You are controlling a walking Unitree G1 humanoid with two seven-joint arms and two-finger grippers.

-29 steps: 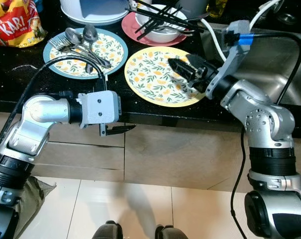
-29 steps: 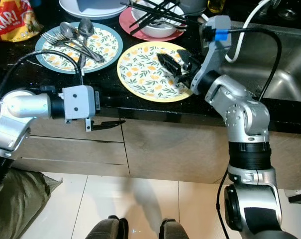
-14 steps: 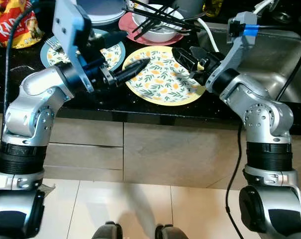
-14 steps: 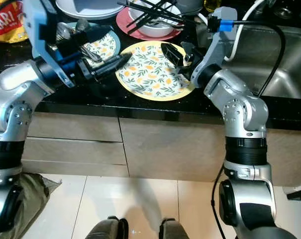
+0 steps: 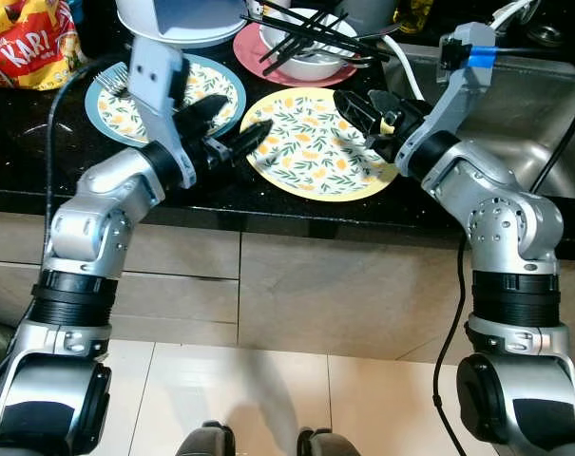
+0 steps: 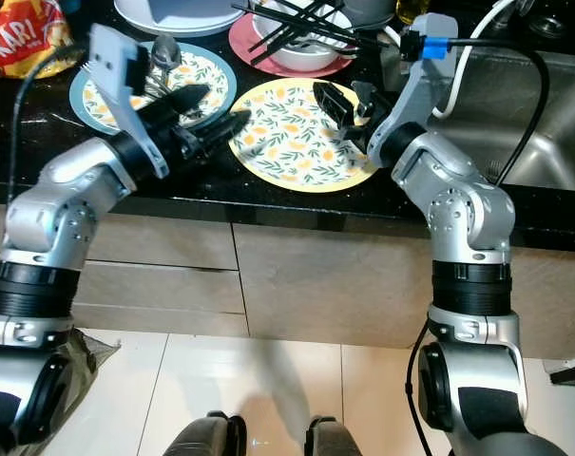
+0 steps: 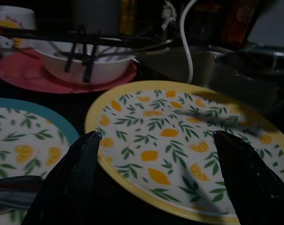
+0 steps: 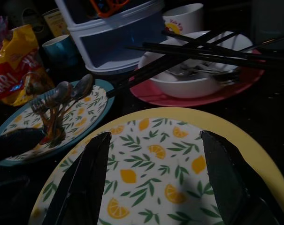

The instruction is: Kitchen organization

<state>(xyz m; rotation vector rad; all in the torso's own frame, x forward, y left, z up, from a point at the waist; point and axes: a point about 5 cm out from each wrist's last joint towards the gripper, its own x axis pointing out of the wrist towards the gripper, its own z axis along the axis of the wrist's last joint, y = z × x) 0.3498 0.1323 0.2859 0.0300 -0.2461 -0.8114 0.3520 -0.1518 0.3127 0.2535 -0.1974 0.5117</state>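
Flanking the yellow plate [image 5: 317, 142] on the dark counter [image 5: 40, 161], my left gripper [image 5: 232, 133] and right gripper [image 5: 363, 112] both spread wide, I should slide one finger under the rim from each side, evenly.

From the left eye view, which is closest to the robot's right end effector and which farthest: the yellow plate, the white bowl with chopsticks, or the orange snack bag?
1. Yellow plate: directly under the right end effector.
2. White bowl: behind, on the pink plate.
3. Orange snack bag: far corner on the robot's left.
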